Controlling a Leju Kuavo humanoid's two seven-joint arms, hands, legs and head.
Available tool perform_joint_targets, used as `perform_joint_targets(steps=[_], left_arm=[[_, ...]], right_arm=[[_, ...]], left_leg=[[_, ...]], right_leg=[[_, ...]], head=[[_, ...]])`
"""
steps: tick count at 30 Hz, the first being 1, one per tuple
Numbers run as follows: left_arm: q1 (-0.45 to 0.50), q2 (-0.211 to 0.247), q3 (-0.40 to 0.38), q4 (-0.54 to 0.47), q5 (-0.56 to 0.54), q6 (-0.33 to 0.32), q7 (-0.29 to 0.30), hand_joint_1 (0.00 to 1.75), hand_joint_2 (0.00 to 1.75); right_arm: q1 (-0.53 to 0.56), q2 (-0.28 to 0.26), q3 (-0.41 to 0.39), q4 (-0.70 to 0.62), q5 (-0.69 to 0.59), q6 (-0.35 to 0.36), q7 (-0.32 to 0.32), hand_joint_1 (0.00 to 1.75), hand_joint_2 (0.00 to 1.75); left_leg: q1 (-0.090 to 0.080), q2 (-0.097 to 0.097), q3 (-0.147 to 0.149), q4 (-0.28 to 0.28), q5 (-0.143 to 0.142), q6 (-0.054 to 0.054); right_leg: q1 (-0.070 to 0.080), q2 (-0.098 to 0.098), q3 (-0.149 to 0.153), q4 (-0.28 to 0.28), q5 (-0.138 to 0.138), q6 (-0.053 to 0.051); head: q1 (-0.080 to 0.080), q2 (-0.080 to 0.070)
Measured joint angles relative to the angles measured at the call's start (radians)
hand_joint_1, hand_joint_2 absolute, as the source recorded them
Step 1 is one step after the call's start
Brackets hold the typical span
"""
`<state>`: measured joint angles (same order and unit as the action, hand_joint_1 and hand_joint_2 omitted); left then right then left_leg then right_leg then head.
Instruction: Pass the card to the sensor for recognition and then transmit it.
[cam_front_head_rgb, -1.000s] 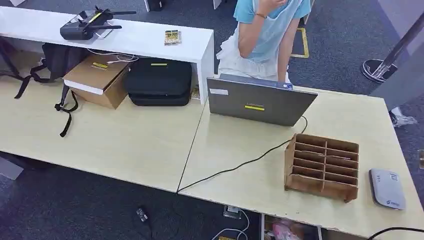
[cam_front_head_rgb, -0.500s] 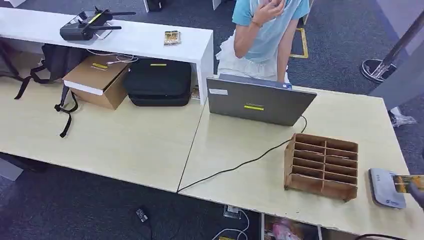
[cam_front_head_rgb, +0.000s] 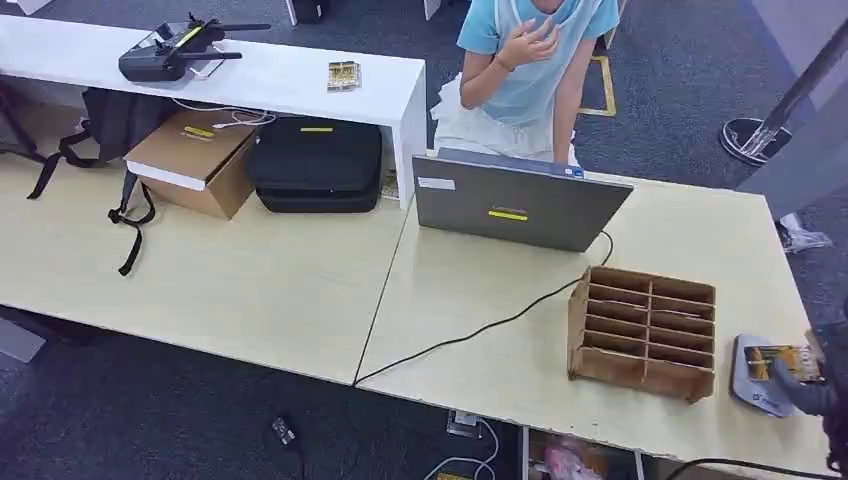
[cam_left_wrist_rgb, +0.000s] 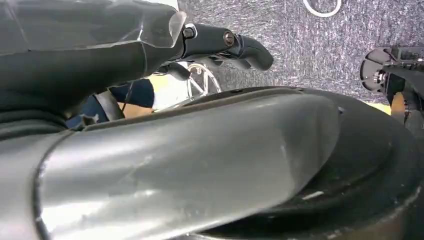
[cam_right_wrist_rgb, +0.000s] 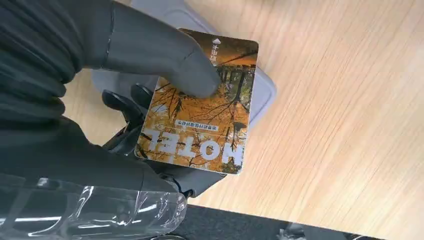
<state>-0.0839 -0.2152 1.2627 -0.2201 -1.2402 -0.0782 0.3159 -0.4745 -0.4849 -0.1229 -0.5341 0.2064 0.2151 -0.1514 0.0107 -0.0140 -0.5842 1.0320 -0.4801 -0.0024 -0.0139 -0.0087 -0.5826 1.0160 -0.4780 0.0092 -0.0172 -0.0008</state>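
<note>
Glossy card (cam_right_wrist_rgb: 200, 115) (printed), wood-grain table (cam_right_wrist_rgb: 340, 115)

Bright even light, soft shadows, slight blur

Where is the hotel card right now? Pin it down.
The hotel card is held in the right hand, over the grey sensor at the table's right end, just right of the wooden slotted rack.

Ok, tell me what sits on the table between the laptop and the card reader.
The wooden slotted rack stands between the laptop and the grey card reader, as the head view shows. The right hand holds the card over the reader.
</note>
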Motion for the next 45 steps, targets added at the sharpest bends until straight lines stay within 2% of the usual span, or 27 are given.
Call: perform_joint_targets(steps=[13,30,33,36,39,41,45], left_arm=[[-0.002,0.000,0.008,0.000,0.003,-0.002,0.000,0.00,0.00],[-0.002,0.002,0.022,0.000,0.014,0.002,0.000,0.00,0.00],[-0.002,0.002,0.025,0.000,0.016,0.004,0.000,0.00,0.00],[-0.002,0.002,0.028,0.000,0.016,0.008,0.000,0.00,0.00],[-0.002,0.002,0.030,0.000,0.015,0.013,0.000,0.00,0.00],[-0.002,0.002,0.030,0.000,0.012,0.014,0.000,0.00,0.00],[-0.003,0.001,0.030,0.000,0.009,0.016,0.000,0.00,0.00]], right_arm=[[-0.026,0.060,0.014,0.011,0.065,-0.055,0.014,1.75,1.75],[-0.047,0.095,0.019,0.011,0.140,-0.102,0.023,1.75,1.75],[-0.051,0.097,0.019,0.007,0.135,-0.105,0.001,1.75,1.75],[-0.052,0.105,0.019,-0.014,0.116,-0.115,-0.060,1.75,1.75],[-0.063,0.119,0.019,-0.065,0.122,-0.169,-0.120,1.75,1.75],[-0.086,0.131,0.029,-0.101,0.147,-0.212,-0.126,1.75,1.75],[-0.123,0.145,0.047,-0.142,0.168,-0.242,-0.126,1.75,1.75]], left_leg=[[0.000,0.000,0.000,0.000,0.000,0.000],[0.000,0.000,0.000,0.000,0.000,0.000],[0.000,0.000,0.000,0.000,0.000,0.000],[0.000,0.000,0.000,0.000,0.000,0.000],[0.000,0.000,0.000,0.000,0.000,0.000],[0.000,0.001,0.000,0.000,0.000,0.000],[0.000,0.000,0.000,0.000,0.001,-0.001]], right_leg=[[0.000,0.000,0.000,0.000,0.000,0.000],[0.000,0.000,0.000,0.000,0.000,0.000],[0.000,0.000,0.000,0.000,0.000,0.000],[0.000,0.000,0.000,0.001,0.000,0.000],[0.000,0.000,0.000,0.001,0.000,0.000],[0.000,0.001,0.000,0.001,0.001,-0.001],[0.000,0.000,0.000,0.001,0.001,-0.001]], head=[[0.000,0.000],[0.000,0.000],[0.000,0.000],[0.000,0.000],[0.000,0.000],[0.000,0.000],[0.000,0.000]])
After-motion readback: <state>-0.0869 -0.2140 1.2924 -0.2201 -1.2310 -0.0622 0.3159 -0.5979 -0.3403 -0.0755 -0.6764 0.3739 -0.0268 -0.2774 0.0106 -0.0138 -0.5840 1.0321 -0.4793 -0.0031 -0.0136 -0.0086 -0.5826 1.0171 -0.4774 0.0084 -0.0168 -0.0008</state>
